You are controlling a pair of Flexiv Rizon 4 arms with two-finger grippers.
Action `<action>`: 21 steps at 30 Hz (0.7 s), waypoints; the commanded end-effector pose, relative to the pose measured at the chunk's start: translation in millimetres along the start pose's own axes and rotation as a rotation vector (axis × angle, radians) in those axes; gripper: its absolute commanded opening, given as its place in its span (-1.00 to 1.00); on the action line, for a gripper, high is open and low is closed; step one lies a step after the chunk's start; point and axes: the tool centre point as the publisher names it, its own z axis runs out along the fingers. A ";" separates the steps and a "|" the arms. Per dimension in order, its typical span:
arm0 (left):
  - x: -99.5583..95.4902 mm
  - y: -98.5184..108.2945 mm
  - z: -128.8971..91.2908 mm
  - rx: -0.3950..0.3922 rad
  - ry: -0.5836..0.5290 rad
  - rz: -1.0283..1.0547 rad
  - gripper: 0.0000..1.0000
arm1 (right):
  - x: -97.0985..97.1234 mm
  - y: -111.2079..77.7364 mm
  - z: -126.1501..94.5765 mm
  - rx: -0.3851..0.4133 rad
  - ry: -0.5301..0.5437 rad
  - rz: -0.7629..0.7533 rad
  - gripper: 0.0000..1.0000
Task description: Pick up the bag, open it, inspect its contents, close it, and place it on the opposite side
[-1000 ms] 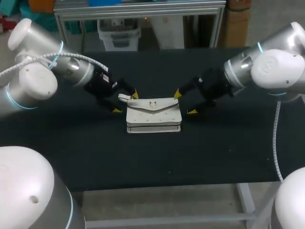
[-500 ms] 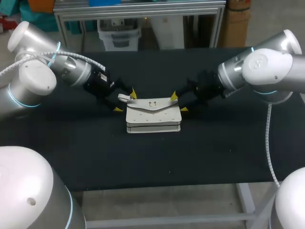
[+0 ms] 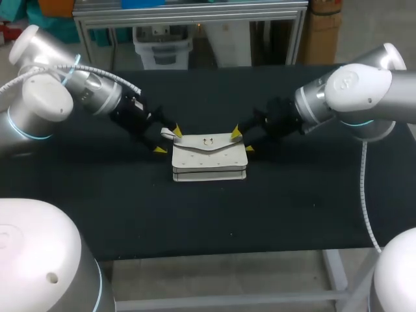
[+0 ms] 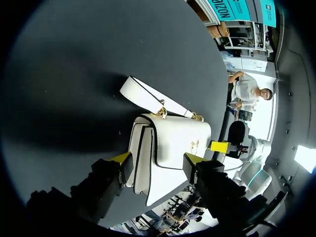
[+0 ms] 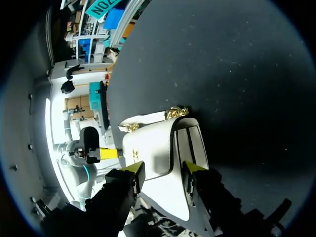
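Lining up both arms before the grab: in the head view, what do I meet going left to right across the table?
Left arm → left fingers → white bag → right fingers → right arm.

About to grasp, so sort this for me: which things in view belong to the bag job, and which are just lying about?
Job: white handbag; its strap; left gripper and right gripper, both open, one at each end of it.
Not the job: black table, merely the support.
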 end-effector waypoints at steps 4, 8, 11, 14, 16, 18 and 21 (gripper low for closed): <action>1.3 -5.9 10.8 -0.058 0.000 0.002 0.35 | -2.9 1.3 5.7 -0.009 0.004 0.009 -0.07; 2.2 -5.3 18.4 -0.101 -0.006 0.007 0.33 | -4.6 2.3 9.3 -0.010 0.001 0.016 -0.13; 4.0 -6.2 23.6 -0.111 -0.018 0.000 -0.11 | -5.8 1.8 10.7 -0.009 -0.002 0.018 -0.42; 4.7 -6.4 24.8 -0.114 -0.020 0.000 -0.69 | -6.3 0.7 10.3 -0.010 0.000 0.017 -1.00; 4.9 -6.2 24.9 -0.114 -0.019 0.002 -1.00 | -6.1 -0.1 10.0 -0.012 0.000 0.013 -1.00; 5.1 -5.9 25.0 -0.111 -0.018 0.002 -1.00 | -6.2 -1.3 9.4 -0.017 0.003 0.003 -1.00; 4.4 -4.3 24.6 -0.109 -0.014 0.002 -1.00 | -6.9 -3.4 9.4 -0.026 0.003 -0.008 -1.00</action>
